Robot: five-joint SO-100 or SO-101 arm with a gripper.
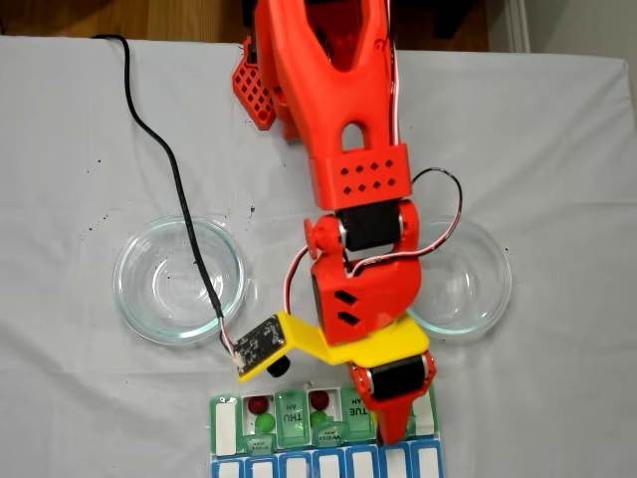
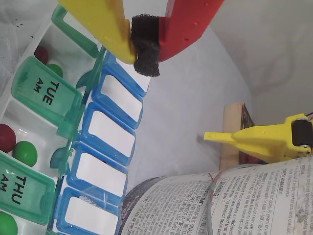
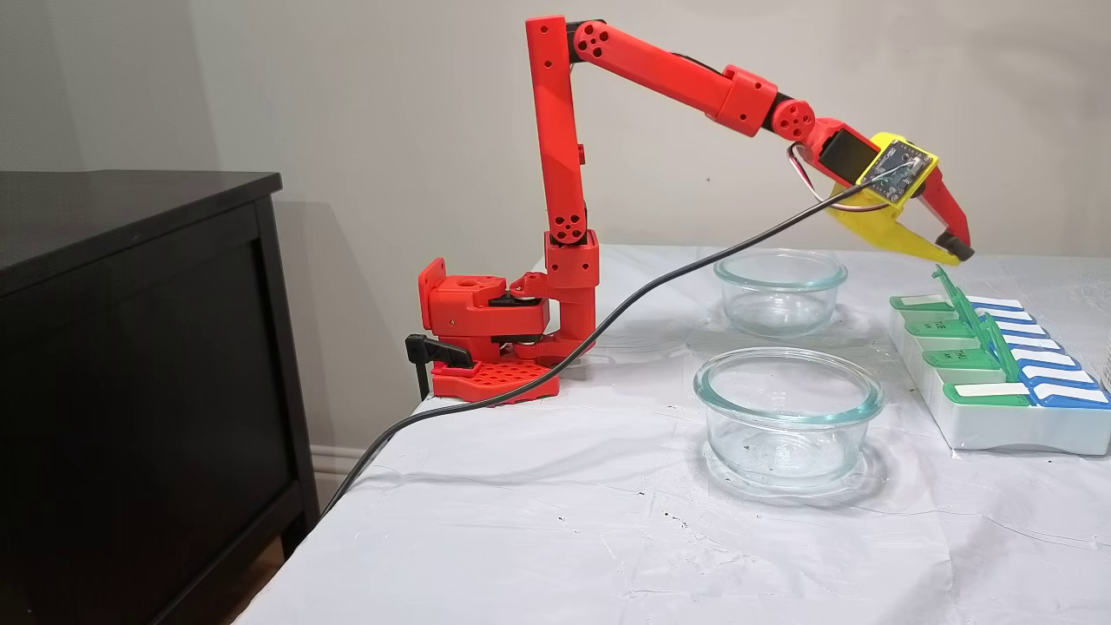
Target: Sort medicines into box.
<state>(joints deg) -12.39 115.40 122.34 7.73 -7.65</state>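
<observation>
Below the shut, empty jaws, the box runs left-right in a fixed view.

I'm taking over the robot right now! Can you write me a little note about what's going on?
End effector: shut, holding nothing, raised over the pill organizer.
Medicines: a red ball and green ball share one open cell. A second red ball and second green ball share another. A third green ball sits in a third cell.
Done: both glass dishes look empty.
Left: probably just check the third cell; most of it is out of view.
</observation>
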